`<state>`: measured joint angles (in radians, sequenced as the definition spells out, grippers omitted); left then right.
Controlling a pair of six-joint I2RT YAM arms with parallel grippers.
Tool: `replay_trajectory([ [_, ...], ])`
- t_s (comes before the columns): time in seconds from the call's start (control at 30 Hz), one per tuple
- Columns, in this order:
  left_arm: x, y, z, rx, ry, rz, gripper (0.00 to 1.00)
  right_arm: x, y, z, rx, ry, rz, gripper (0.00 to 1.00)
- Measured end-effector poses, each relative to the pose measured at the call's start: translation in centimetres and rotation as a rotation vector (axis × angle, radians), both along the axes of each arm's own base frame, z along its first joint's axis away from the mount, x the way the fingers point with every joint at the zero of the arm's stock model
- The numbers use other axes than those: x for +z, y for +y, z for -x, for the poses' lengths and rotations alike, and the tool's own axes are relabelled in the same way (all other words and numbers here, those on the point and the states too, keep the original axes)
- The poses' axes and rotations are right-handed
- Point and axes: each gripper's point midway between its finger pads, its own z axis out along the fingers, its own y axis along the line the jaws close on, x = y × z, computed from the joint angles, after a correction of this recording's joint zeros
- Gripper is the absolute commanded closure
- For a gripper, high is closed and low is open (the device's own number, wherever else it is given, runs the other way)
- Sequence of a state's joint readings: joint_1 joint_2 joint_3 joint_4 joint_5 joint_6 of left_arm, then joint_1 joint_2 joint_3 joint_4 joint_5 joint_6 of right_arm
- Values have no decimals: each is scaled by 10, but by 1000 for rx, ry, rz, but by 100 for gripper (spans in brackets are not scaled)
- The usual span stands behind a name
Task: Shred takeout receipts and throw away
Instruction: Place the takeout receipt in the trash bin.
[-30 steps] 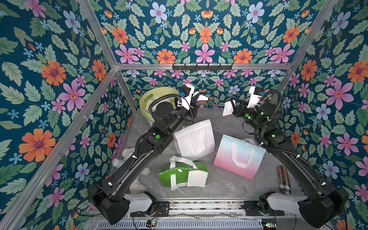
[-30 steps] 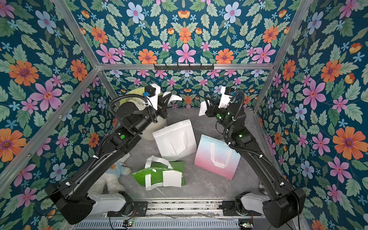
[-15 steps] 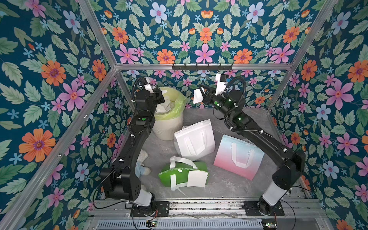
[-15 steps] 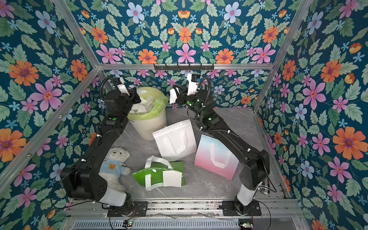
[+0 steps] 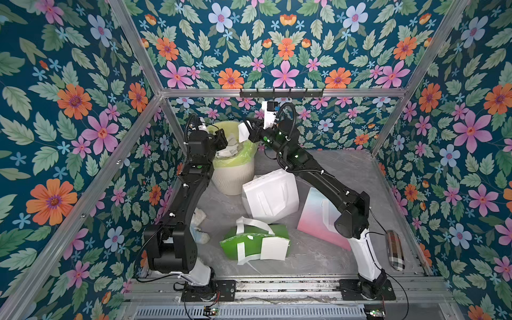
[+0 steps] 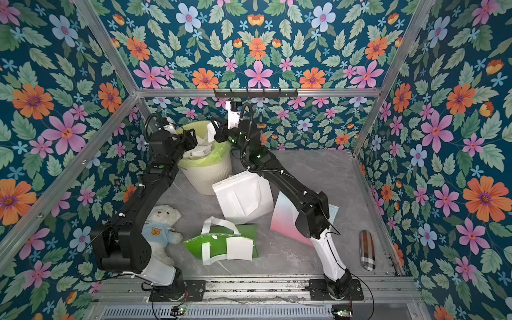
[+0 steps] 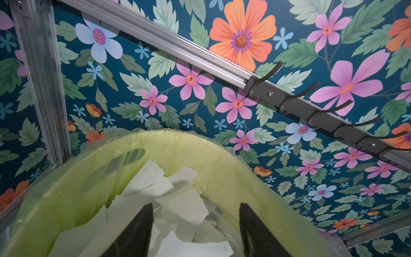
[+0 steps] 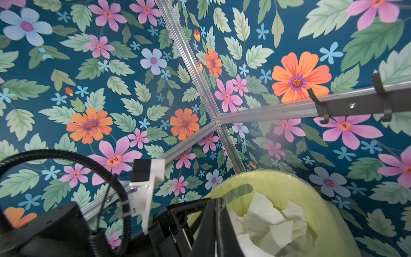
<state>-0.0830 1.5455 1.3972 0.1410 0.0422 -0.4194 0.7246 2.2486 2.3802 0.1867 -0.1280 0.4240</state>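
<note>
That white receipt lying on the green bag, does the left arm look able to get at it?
Probably yes. The receipt lies uncovered on the green bag beside the left arm, and the left gripper hangs open and empty over the bin. It must swing back.

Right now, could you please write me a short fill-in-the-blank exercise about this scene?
Torn paper pieces lie inside the ____.
The left gripper hangs above them with jaws ____.
The right gripper is ____ on a white paper scrap.
One whole receipt rests on the ____ tote bag.
Missing words: bin; open; shut; green.
</note>
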Motion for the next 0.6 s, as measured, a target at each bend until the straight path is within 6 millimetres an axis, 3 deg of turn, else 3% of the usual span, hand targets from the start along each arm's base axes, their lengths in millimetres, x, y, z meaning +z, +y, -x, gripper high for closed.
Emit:
replay_trajectory([
  [0.2, 16, 29, 0, 56, -11, 49, 28, -8, 7, -4, -2, 20, 12, 100],
  [0.43, 41, 27, 17, 30, -55, 84, 24, -14, 13, -5, 8, 33, 4, 100],
  [0.6, 35, 23, 38, 6, -30, 120, 23, -28, 26, -13, 15, 41, 4, 100],
])
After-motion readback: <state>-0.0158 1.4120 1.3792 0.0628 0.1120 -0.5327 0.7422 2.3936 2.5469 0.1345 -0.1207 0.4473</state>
